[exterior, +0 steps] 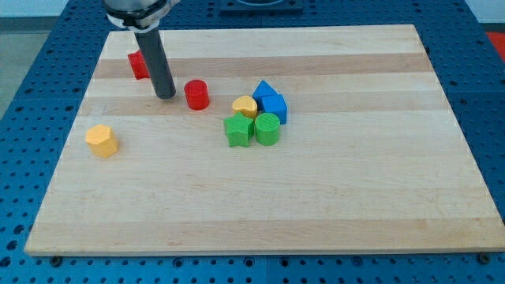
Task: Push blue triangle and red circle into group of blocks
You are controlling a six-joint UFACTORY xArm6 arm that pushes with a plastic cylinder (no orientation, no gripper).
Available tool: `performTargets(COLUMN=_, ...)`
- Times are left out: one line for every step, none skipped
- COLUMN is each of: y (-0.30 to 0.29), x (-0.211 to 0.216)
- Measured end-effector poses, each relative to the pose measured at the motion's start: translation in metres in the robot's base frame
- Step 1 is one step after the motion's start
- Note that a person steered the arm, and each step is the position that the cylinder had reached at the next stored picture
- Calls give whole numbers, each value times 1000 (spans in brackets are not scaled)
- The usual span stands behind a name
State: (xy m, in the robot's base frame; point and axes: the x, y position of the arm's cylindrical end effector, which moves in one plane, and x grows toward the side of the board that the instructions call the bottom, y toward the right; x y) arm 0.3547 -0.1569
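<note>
The red circle (196, 94) stands alone a little left of the group. My tip (166, 96) rests on the board just left of the red circle, a small gap apart. The blue triangle (264, 89) sits at the top of the group, touching a blue cube (274, 108). The group also holds a yellow heart (245, 106), a green star-like block (238, 129) and a green round block (267, 128), all packed together.
A red block (139, 64), shape unclear, lies partly hidden behind the rod at the view's upper left. A yellow hexagon-like block (102, 140) sits alone at the view's left. The wooden board (316, 205) lies on a blue perforated table.
</note>
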Motion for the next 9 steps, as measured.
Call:
performTargets(y=24, x=-5)
performTargets(y=57, x=-5)
performTargets(y=69, x=-5)
performTargets(y=48, x=-6)
performTargets(y=1, x=1)
performTargets(y=-18, x=37)
performTargets(y=-7, x=64)
performTargets(y=10, x=50)
performTargets(y=28, x=27)
